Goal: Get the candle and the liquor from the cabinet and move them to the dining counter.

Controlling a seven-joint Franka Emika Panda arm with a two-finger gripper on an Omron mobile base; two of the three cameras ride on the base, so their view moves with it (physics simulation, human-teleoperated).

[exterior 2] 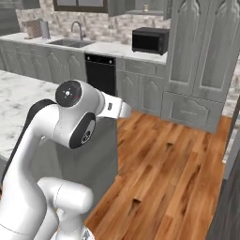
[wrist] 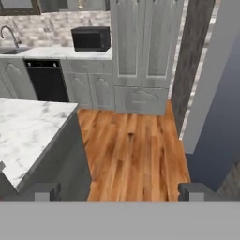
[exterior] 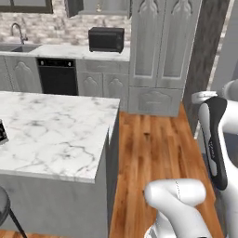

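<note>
Far left in the left base view, a dark object (exterior: pixel 2 132) with a pale patch stood on the marble dining table (exterior: pixel 56 135), cut off by the frame edge. You could not tell from that sliver whether it was the liquor. The other two views did not show that corner of the table. One round grey bar stool (exterior: pixel 3 203) sat below it.

Further back, you had one faucet (exterior: pixel 17 31) over the sink, one black dishwasher (exterior: pixel 58 76) and one black microwave (exterior: pixel 106 39) on the worktop (exterior: pixel 69 51) against the brick wall. The right base view added a brownish item (exterior 2: pixel 33 28) on the worktop left of the sink.

Above the microwave hung the grey wall cabinet (exterior: pixel 111 7). The right base view caught a small pale thing (exterior 2: pixel 145 7) inside it, too small to name as the candle.

To the right stood one tall grey pantry unit (exterior: pixel 162 46) with two panelled doors. A wood plank floor (exterior: pixel 153 153) ran between it and the table.

In the hand view your pincer (wrist: pixel 119 193) was spread wide with nothing between its fingertips (wrist: pixel 47 191), over the floor beside the table's end.
</note>
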